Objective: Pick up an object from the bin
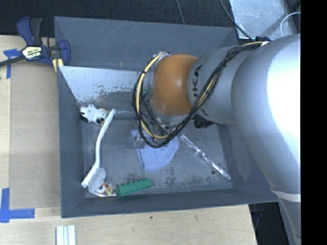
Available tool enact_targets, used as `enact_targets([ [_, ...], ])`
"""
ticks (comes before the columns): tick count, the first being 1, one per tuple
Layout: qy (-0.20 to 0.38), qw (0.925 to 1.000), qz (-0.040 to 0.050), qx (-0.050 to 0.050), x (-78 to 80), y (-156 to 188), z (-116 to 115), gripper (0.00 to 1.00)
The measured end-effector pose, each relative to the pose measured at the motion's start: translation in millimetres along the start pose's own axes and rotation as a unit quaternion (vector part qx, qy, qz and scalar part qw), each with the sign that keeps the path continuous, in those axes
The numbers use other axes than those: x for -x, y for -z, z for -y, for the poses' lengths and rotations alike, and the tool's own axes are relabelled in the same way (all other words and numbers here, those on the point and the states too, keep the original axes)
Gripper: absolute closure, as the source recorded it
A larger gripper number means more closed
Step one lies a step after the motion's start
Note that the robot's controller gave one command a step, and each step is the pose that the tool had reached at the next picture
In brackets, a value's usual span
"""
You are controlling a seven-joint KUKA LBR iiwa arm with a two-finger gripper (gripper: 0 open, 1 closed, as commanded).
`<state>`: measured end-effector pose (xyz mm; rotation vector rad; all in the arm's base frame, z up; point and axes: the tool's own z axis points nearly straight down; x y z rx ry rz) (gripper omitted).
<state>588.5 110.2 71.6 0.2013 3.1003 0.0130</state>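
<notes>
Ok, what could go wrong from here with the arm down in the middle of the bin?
The orange wrist cover and its cables hide the contact spot, so a miss would be hard to see. The pale blue piece beneath looks flat and thin, so it may slip. The clear rod lies close beside it and could get dragged along.

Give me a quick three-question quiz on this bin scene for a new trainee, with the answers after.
1. True or false: the white long-handled brush lies in the right half of the bin.
2. Which thing lies nearest the view's bottom edge? A) green block B) clear rod C) small white-and-black toy
3. What lies on the floor just below the arm's orange cover in the view?
Key: 1 false; 2 A; 3 a pale blue cloth-like piece.
</notes>
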Motion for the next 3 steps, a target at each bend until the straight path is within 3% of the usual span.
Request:
enact_targets([
  [1, 0.003, 1.0000, 0.0049, 0.001, -3.8, 68, 10, 1.00],
  [2, 0.008, 1.0000, 0.0004, 0.000, 9.4, 94, 11, 1.00],
  [3, 0.023, 0.9997, -0.0005, 0.000, -10.8, 210, 16, 1.00],
])
